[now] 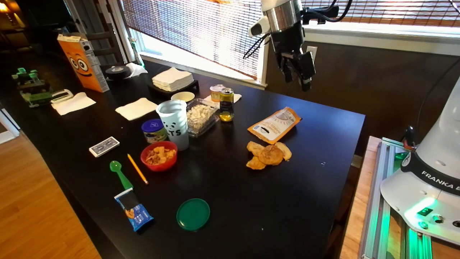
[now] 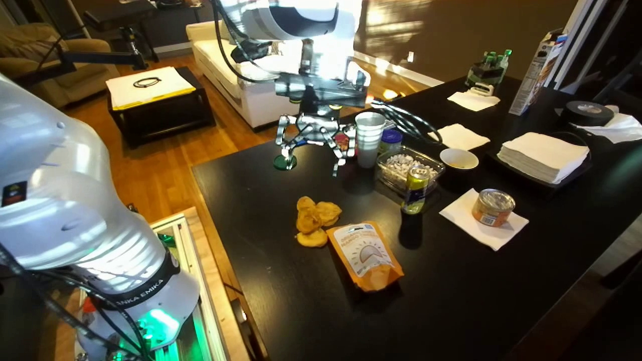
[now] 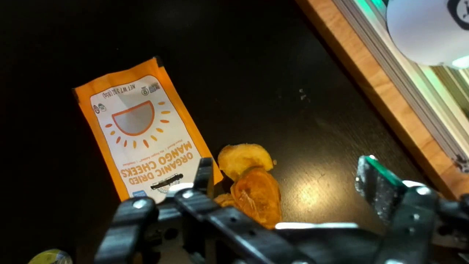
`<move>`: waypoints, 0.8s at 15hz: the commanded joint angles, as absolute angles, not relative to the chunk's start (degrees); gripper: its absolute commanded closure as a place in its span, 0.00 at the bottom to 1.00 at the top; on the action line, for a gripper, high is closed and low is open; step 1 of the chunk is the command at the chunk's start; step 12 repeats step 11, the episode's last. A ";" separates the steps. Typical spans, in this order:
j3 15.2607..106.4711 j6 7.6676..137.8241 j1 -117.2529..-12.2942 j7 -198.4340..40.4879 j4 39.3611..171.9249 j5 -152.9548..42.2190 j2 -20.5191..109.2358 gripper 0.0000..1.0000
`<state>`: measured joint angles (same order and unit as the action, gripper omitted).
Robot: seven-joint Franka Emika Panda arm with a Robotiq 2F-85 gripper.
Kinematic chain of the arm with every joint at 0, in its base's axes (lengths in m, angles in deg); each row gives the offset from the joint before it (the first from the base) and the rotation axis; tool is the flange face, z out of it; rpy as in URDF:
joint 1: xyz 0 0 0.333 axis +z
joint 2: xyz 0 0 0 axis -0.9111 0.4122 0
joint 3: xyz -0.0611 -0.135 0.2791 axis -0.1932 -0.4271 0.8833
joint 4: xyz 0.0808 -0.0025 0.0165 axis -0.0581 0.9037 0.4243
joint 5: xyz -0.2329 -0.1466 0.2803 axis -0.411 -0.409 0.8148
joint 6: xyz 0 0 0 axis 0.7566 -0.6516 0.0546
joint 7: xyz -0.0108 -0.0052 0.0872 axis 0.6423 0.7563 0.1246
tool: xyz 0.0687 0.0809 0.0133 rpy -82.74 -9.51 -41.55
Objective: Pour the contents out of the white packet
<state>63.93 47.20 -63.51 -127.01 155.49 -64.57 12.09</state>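
Observation:
The white-faced packet with orange edges [image 1: 276,125] lies flat on the dark table. It also shows in an exterior view [image 2: 365,255] and in the wrist view [image 3: 146,132], printed with dried mango cheeks. Several dried mango slices [image 1: 271,154] lie in a small heap beside one end of the packet. The heap also shows in an exterior view [image 2: 311,220] and in the wrist view [image 3: 256,194], partly hidden by a finger. My gripper [image 2: 312,159] is open and empty, raised well above the table. In the wrist view its fingers [image 3: 285,161] are spread wide, with the slices seen below them.
A can [image 1: 226,105], a clear tub [image 1: 201,115], a tall white cup [image 1: 174,122], a red bowl [image 1: 159,156] and a blue-lidded container [image 1: 153,130] stand near the packet. A green lid [image 1: 193,214] and a blue wrapper [image 1: 133,209] lie on the table.

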 commanded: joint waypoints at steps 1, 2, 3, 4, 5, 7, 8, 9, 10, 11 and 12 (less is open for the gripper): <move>64.39 50.35 -62.79 -117.19 156.77 -61.26 9.71 0.00; 64.64 51.04 -62.71 -114.06 156.67 -61.26 9.68 0.00; 64.86 51.99 -62.64 -111.05 156.73 -61.31 9.51 0.00; 65.14 52.47 -62.64 -107.74 156.49 -61.60 9.64 0.00; 65.42 53.26 -62.68 -104.60 156.37 -61.85 9.67 0.00; 66.13 54.68 -63.04 -98.20 156.11 -62.36 10.00 0.00; 66.20 55.11 -63.09 -96.03 155.84 -62.01 10.31 0.00; 65.42 53.99 -62.73 -100.66 155.44 -62.76 11.22 0.00; 65.62 54.38 -62.79 -98.79 155.44 -62.75 11.22 0.00; 65.72 54.53 -62.82 -97.84 155.44 -62.74 11.22 0.00; 65.72 54.53 -62.82 -97.84 155.44 -62.74 11.22 0.00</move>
